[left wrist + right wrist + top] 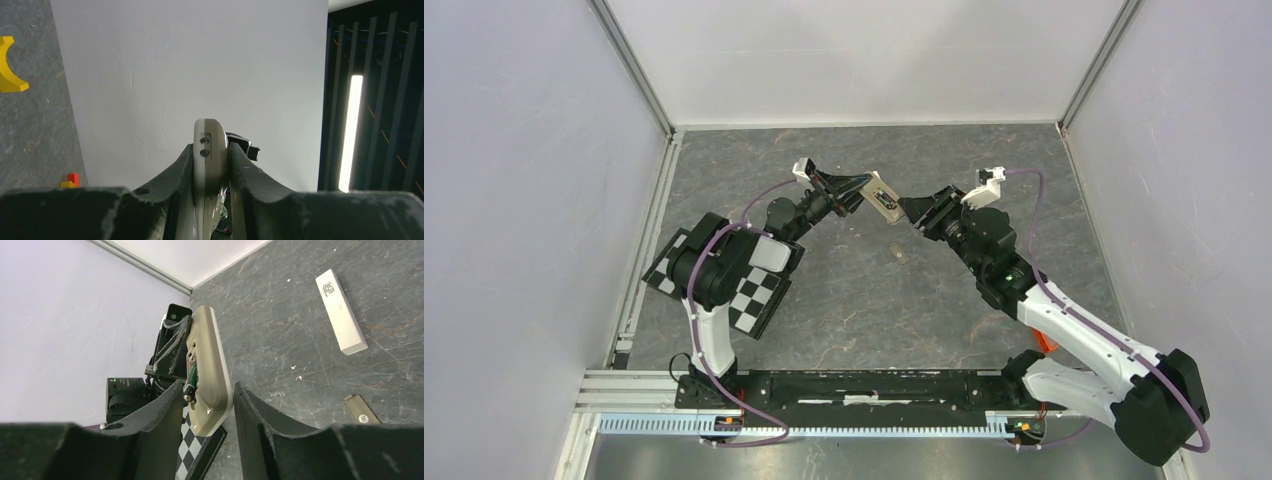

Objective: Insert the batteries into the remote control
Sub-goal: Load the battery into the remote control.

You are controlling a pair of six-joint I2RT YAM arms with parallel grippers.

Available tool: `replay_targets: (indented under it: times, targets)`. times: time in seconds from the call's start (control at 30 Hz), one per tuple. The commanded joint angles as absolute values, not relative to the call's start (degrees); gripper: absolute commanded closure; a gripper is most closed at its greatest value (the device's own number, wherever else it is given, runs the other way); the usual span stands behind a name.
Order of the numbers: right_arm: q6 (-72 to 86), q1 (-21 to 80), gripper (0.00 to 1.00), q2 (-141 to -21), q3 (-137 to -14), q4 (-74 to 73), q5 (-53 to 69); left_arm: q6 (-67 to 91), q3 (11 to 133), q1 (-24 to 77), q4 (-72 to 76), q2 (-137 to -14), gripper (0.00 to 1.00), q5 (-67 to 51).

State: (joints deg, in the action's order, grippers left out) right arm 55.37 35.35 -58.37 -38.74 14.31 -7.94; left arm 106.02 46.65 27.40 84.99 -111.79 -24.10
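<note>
Your left gripper (211, 152) is clamping the remote control (210, 355) aloft. Your right gripper (207, 386) is straddling its end, jaws partway apart; whether they are pinching, I cannot tell. One battery (190, 377) is lying in the recess; you are probably looking at another to load.

Dark grey, stone-patterned worktop (874, 320), scuffed, pale walls on three sides; long white bar (341, 311) lies flat, dark printed patch at one end; small flat grey-olive piece (362, 410) lies apart from bar; yellow curved piece (10, 67) lies flat; tiny red-and-yellow block (72, 179) at wall foot.
</note>
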Motion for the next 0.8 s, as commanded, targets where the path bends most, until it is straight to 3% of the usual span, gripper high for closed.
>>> replay_targets:
  times: [0.0, 0.17, 0.27, 0.77]
  targets:
    - [56.62, 35.51, 0.52, -59.83, -39.19, 18.86, -5.01, 107.73, 46.33, 27.69, 89.28, -108.93, 0.98, -23.55]
    - [56.16, 35.56, 0.4, -60.84, -39.46, 18.75, -3.46, 107.77, 46.5, 27.69, 89.2, -109.11, 0.98, -23.57]
    - [56.25, 35.52, 0.4, -61.23, -39.29, 18.8, -3.17, 107.73, 46.58, 27.69, 89.23, -109.12, 0.98, -23.6]
    - [58.63, 35.16, 0.59, -63.8, -38.52, 20.92, -1.36, 106.17, 45.58, 27.86, 89.21, -107.7, 0.98, -25.4]
